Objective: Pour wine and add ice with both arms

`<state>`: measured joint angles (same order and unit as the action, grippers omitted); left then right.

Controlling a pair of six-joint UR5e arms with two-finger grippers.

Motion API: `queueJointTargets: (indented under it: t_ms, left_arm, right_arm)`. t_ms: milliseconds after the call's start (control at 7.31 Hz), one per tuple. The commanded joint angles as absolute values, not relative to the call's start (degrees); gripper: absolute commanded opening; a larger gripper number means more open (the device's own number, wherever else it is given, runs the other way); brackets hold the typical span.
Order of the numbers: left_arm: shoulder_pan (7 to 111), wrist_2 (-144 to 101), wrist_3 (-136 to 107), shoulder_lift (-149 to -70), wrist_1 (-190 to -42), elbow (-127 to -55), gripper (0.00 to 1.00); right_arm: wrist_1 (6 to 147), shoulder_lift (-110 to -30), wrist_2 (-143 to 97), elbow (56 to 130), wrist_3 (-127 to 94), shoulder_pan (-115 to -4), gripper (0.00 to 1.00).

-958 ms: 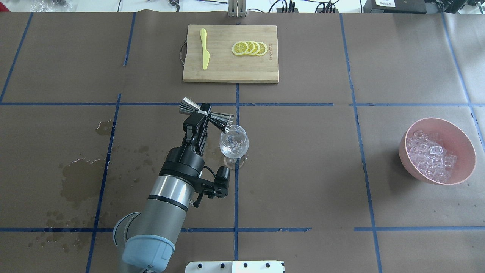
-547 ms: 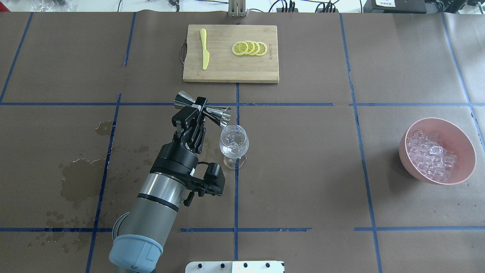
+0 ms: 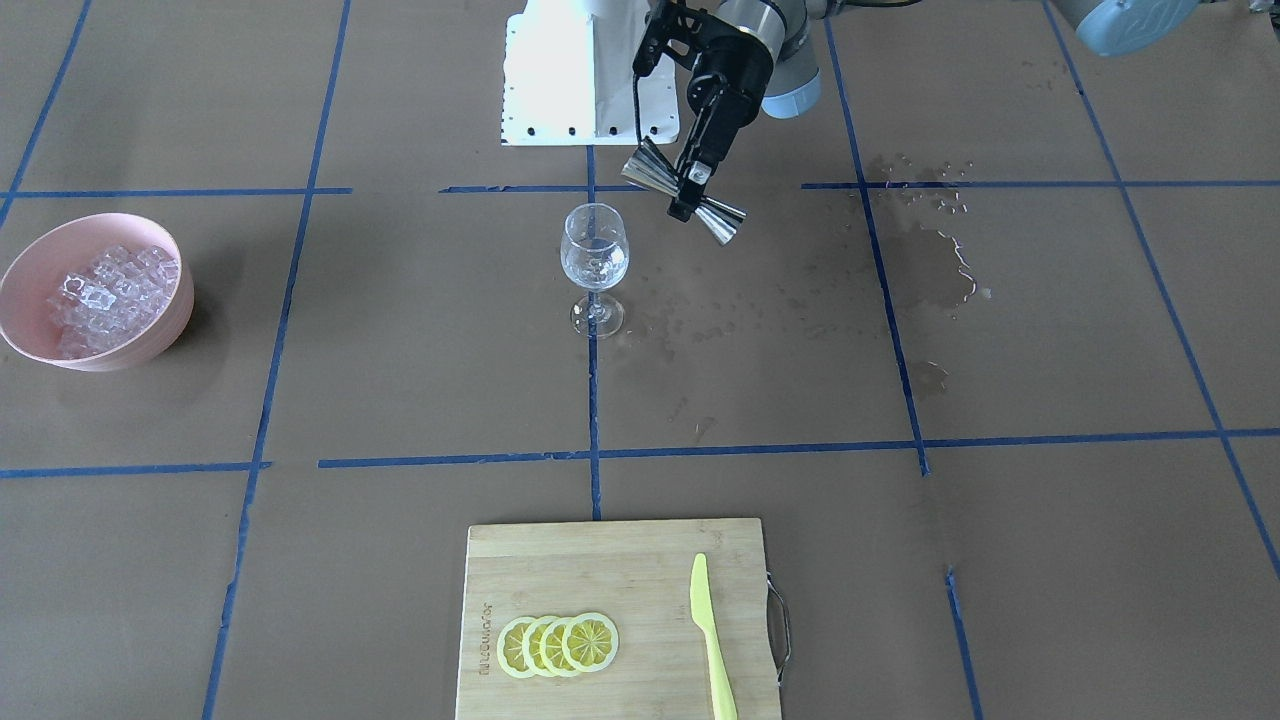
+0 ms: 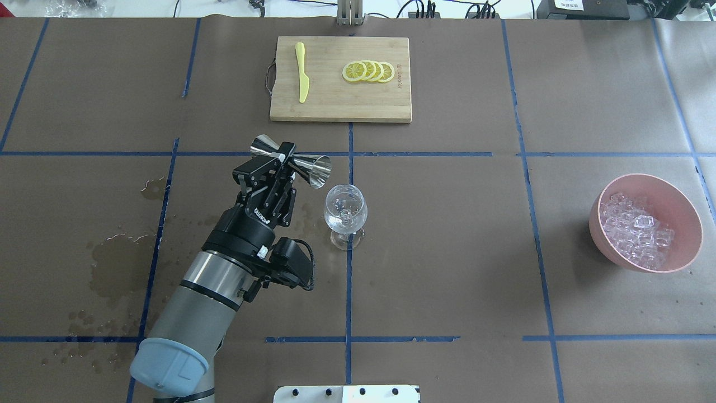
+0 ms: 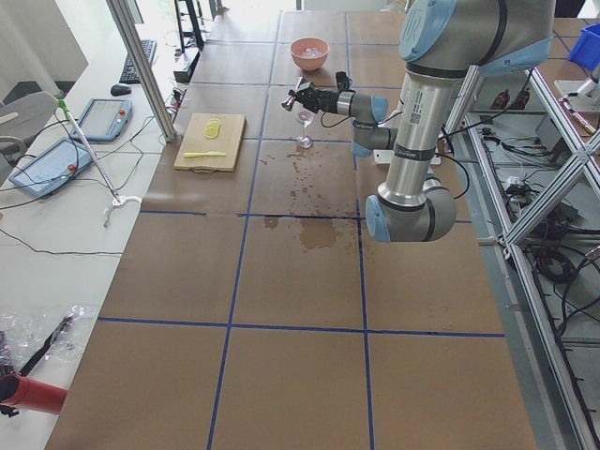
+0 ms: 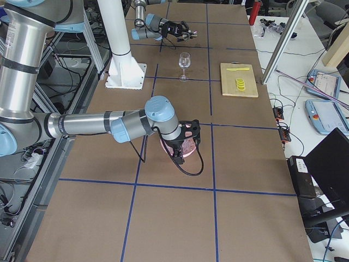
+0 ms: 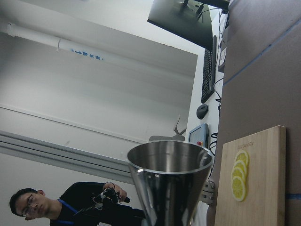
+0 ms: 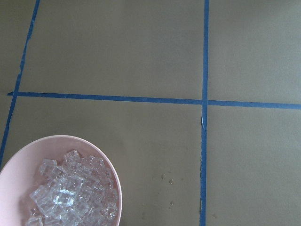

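Note:
My left gripper (image 4: pixel 286 158) is shut on the waist of a steel jigger (image 4: pixel 314 169). It holds the jigger on its side above the table, the open mouth facing the wine glass (image 4: pixel 345 210) but left of and behind the rim. The jigger also shows in the front view (image 3: pixel 722 222) and the left wrist view (image 7: pixel 169 179). The glass (image 3: pixel 594 250) stands upright with a little nearly colourless wine at its bottom. The ice (image 4: pixel 637 229) is heaped in a pink bowl (image 4: pixel 596 224) at the far right. My right gripper (image 6: pixel 182 143) hovers at that bowl; it is open.
A bamboo board (image 4: pixel 335 103) at the back holds lemon slices (image 4: pixel 369 71) and a yellow knife (image 4: pixel 302 73). Wet stains (image 4: pixel 114 263) mark the paper on the left. The white pedestal (image 4: pixel 347 393) sits at the near edge.
My left gripper has drawn the jigger back and left, away from the glass rim, and the arm has swung left. The glass and the bowl have not moved.

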<state>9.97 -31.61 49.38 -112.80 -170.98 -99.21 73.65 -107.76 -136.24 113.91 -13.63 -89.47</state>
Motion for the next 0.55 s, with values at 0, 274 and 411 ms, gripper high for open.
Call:
queueJointTargets:
  t_ms: [0, 274, 411]
  left_arm:
    - [10.11, -32.08, 45.91, -105.33, -177.51, -99.23, 0.0]
    - [10.2, -33.21, 42.89, -96.72, -184.79, -99.23, 0.0]
    - [10.2, -33.31, 42.54, -92.59, -188.92, -99.23, 0.0]
  right_arm:
    - [73.65, -107.75, -136.23, 113.82, -13.97, -89.47, 1.0]
    - [73.65, -107.75, -136.23, 113.47, -13.89, -89.47, 1.0]
    - [73.65, -107.75, -136.23, 113.47, -13.89, -89.47, 1.0]
